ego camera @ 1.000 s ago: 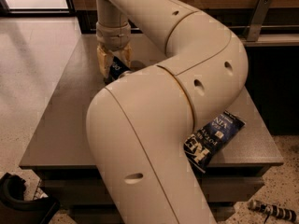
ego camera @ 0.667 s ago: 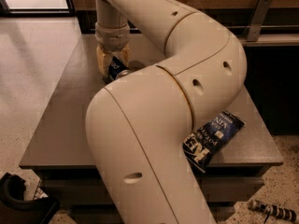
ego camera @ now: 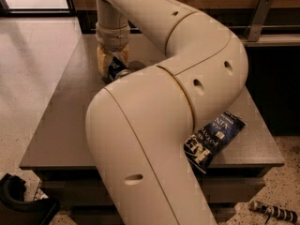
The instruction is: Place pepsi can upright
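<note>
The pepsi can (ego camera: 116, 70) is dark blue and lies tilted on the grey table (ego camera: 61, 121) at the far left, with its silver end toward the arm. My gripper (ego camera: 113, 63) reaches down onto it from above. Its cream fingers (ego camera: 102, 61) stand on either side of the can and close on it. My large cream arm (ego camera: 154, 125) fills the middle of the view and hides the table centre and part of the can.
A dark-blue crisp bag (ego camera: 215, 137) lies near the table's front right edge, partly under my arm. A black object (ego camera: 18, 203) sits on the floor at the front left. A small striped item (ego camera: 274, 212) lies on the floor at the right.
</note>
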`<state>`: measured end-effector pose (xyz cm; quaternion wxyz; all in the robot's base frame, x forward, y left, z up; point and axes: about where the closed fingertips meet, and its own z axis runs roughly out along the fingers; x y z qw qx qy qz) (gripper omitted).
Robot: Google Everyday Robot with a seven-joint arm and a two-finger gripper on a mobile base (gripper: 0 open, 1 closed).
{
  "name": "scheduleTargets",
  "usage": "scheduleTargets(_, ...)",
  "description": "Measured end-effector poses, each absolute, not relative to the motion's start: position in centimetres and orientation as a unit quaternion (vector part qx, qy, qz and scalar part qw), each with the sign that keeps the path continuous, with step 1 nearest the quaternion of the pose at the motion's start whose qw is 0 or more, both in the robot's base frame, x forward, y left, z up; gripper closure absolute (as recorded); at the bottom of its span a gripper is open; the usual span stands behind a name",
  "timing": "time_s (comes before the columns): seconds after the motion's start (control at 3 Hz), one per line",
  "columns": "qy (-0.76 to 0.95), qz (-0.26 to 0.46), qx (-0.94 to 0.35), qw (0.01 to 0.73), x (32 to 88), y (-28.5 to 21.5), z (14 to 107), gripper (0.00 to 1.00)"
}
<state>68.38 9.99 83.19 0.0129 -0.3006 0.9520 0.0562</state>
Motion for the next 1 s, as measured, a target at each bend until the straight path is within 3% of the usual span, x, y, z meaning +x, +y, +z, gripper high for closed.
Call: scheduleTargets(1.0, 0.972, 0.053, -0.217, 0.078, 64.8, 2.2, 85.9, 1.0)
